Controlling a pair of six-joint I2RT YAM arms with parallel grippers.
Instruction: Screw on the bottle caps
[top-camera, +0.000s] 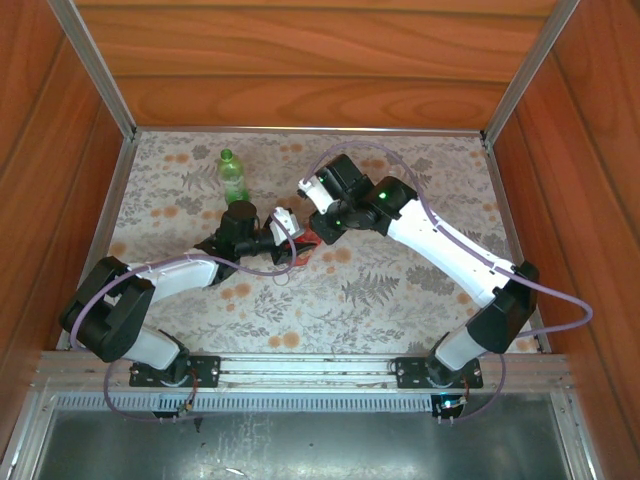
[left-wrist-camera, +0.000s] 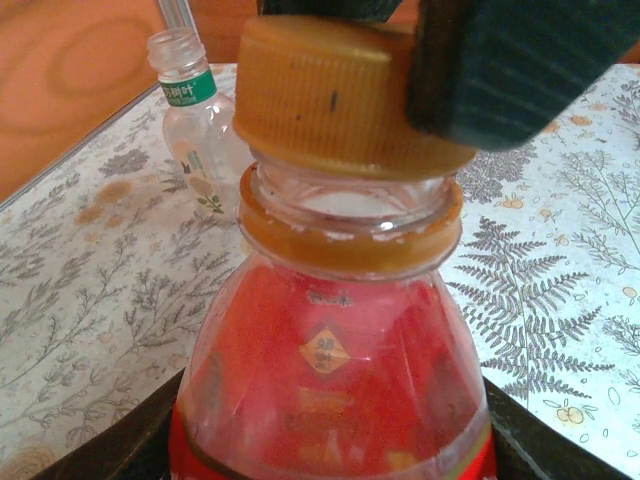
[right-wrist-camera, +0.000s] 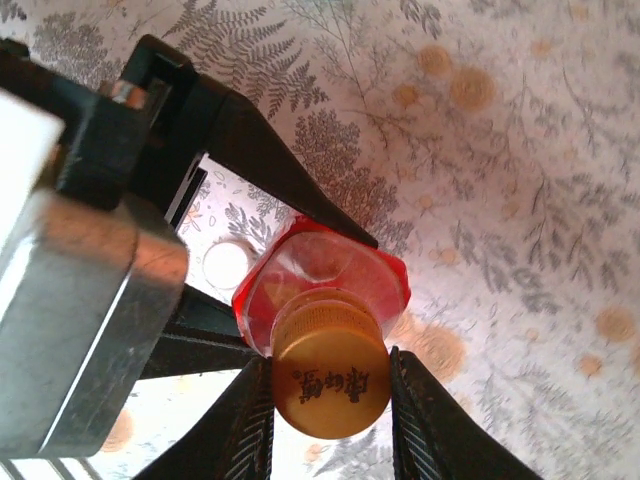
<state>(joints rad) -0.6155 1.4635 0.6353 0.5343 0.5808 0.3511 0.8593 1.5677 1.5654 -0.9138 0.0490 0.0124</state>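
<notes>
My left gripper (top-camera: 288, 240) is shut on the red bottle (left-wrist-camera: 330, 370), its dark fingers (right-wrist-camera: 300, 175) pressing the bottle's sides near mid-table. An orange cap (right-wrist-camera: 330, 385) sits on the bottle's neck, slightly tilted, with thread still showing under it. My right gripper (right-wrist-camera: 330, 405) comes down from above and is shut on that orange cap, one finger (left-wrist-camera: 500, 60) against its side. A clear bottle (left-wrist-camera: 195, 120) with a green neck label stands uncapped behind. A white cap (right-wrist-camera: 227, 263) lies flat on the cloth beside the red bottle. The green bottle (top-camera: 232, 176) stands upright at the back left.
A floral cloth (top-camera: 400, 290) covers the table, with wooden walls on three sides and a metal rail (top-camera: 300, 365) along the near edge. The two arms meet over the middle of the cloth, cables looping above them.
</notes>
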